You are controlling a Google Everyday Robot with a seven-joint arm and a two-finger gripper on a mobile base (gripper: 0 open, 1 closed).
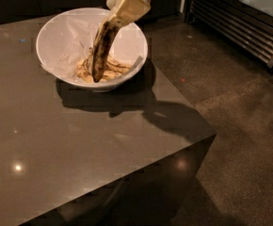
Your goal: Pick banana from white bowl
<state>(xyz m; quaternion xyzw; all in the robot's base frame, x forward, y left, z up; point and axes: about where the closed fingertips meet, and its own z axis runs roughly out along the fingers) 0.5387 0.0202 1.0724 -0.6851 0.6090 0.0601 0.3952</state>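
Table; gripper above bowl, banana near-upright.

A dark glossy table stands on speckled floor near a slatted grille.

Dark tabletop carrying one white bowl

The table has a dark, glossy, brown-grey top with a sharp corner pointing right over the speckled floor. The white bowl stands directly on the top, near the far edge and close to the right-hand side, and casts a dark shadow on the surface just in front of it. Small bright light reflections show on the near left part of the top. The gripper is above the bowl's far right rim, clamped on the upper end of the banana.
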